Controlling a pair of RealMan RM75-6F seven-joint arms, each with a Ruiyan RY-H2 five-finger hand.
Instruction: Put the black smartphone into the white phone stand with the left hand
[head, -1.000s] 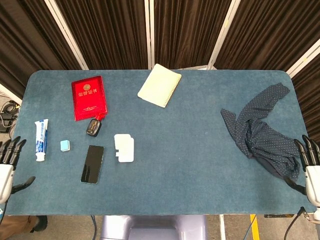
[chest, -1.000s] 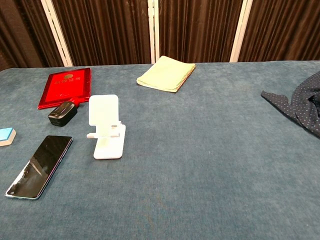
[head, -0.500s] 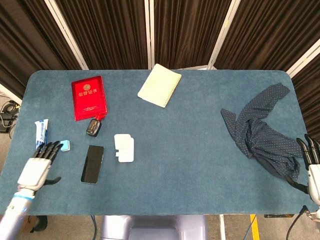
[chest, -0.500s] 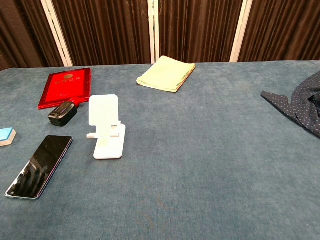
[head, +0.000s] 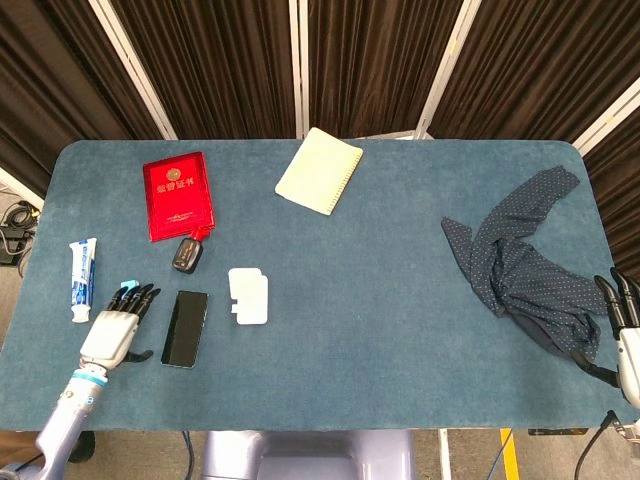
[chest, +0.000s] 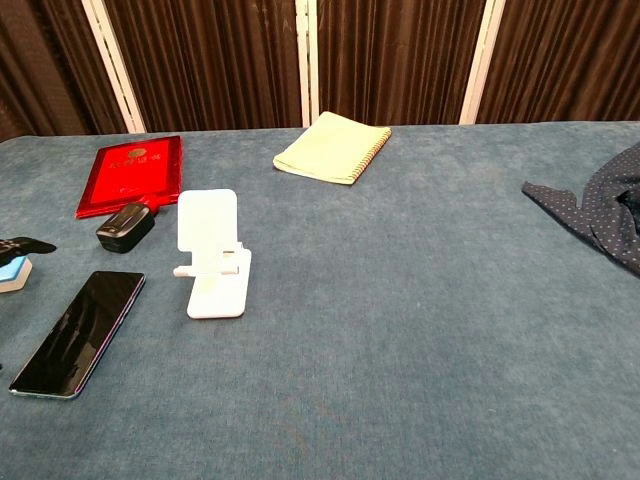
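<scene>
Black phone (head: 186, 328) flat on the tabletop, just right of the left hand (head: 117, 328), which is released, fingers apart.
Risk, as I judge it: fingertips may skid the thin phone away rather than lift it, or it may knock over the light stand (head: 248, 295) just beyond. One phone, one stand.

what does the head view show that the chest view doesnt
Only the head view shows the whole left hand, open beside the black smartphone, plus the right hand at the table edge and the white-and-blue toothpaste tube. Only the chest view shows the white phone stand standing upright, its backrest empty. Both share the phone, stand, red booklet, yellow spiral notebook and dotted navy cloth.
</scene>
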